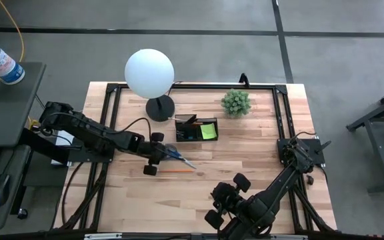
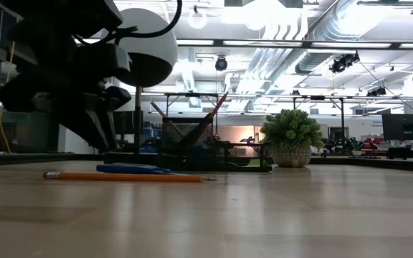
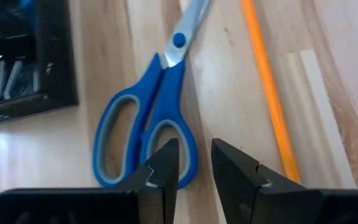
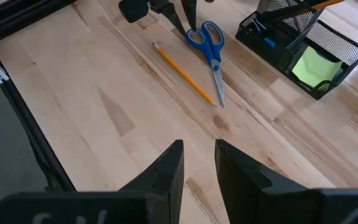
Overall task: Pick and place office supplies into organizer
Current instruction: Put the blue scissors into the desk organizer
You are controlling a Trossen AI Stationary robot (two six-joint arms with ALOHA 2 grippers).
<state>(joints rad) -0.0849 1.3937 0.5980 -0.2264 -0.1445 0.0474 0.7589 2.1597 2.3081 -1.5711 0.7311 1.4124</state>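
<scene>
The left hand (image 3: 194,163) hangs just over the handles of the blue-handled scissors (image 3: 146,122), fingers slightly spread and holding nothing. The scissors lie flat on the worktop (image 1: 245,157) between the black mesh organizer (image 1: 196,128) and an orange pencil (image 1: 175,170). The right hand (image 4: 198,163) waits near the front edge, slightly spread, empty.

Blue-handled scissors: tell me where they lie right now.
In the high view the scissors lie flat on the table left of centre, at the left gripper, between the organizer and the orange pencil.
</scene>
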